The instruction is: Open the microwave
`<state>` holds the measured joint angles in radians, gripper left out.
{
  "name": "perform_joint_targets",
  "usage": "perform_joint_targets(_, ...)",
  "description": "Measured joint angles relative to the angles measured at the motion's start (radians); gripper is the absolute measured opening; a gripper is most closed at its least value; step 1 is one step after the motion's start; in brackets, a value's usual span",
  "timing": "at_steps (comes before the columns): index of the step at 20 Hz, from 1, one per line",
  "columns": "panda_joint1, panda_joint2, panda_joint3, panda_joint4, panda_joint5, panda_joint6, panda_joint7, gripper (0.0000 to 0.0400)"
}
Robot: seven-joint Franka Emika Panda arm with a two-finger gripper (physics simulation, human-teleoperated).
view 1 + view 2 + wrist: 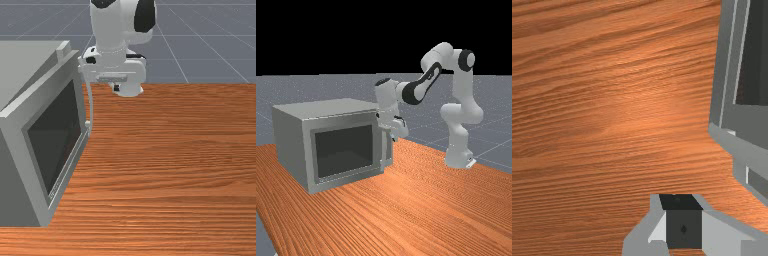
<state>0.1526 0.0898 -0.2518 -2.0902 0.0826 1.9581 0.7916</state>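
Microwave (291,142): wide tabletop (165,175) before door (343,150); arm (388,95) near handle (91,102) along edge (83,102).

Plain grey on the microwave (291,142), near-black on its window (345,150); pale grey, perhaps off-white, on the handle (91,105). Orange-brown on the table (175,160), streaked with darker grain. White on the arm (462,82), with black bands. Blue-grey on the floor (200,40), ruled with thin pale lines; black on the backdrop (381,35).
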Motion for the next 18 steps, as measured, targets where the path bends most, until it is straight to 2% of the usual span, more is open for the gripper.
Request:
perform_joint_targets(8, -0.006, -0.004, -0.007, -0.005, -0.003, 0.001, -0.003, 0.0)
perform_joint_targets(15, -0.002, -0.219, 0.003, -0.065, -0.059, -0.014, 0.022, 0.0)
perform_joint_targets(18, -0.012, -0.27, -0.008, -0.041, -0.073, -0.02, 0.024, 0.0)
